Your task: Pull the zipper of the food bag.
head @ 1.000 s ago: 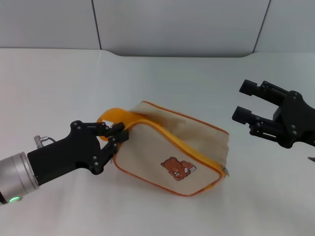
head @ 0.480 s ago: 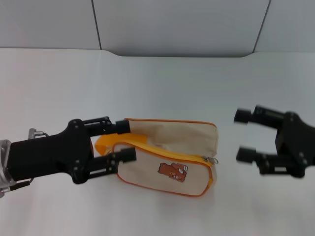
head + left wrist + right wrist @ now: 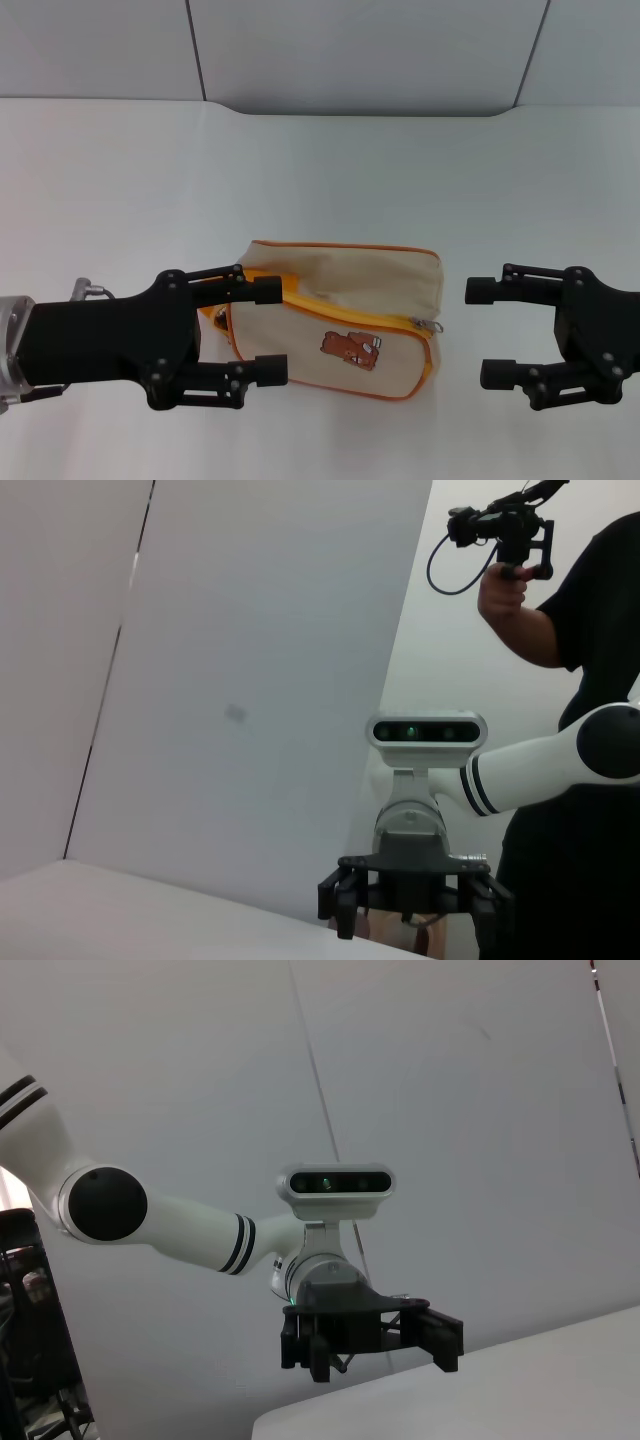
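Nearest me, on the white table, my left gripper is hanging wide open around the strap end of the food bag, gripping nothing. Across from it my right gripper is waiting just as wide, just beside the far end. That arm is nearer the zipper, whose silver pull is lying at the bag's right end, track running lengthwise toward my left. I am reading no lettering, only a brown bear print.

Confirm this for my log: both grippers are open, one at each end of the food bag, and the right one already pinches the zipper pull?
Not quite. In the head view the open right gripper stands clear of the zipper pull, touching nothing. The open left gripper flanks the food bag at its other end.
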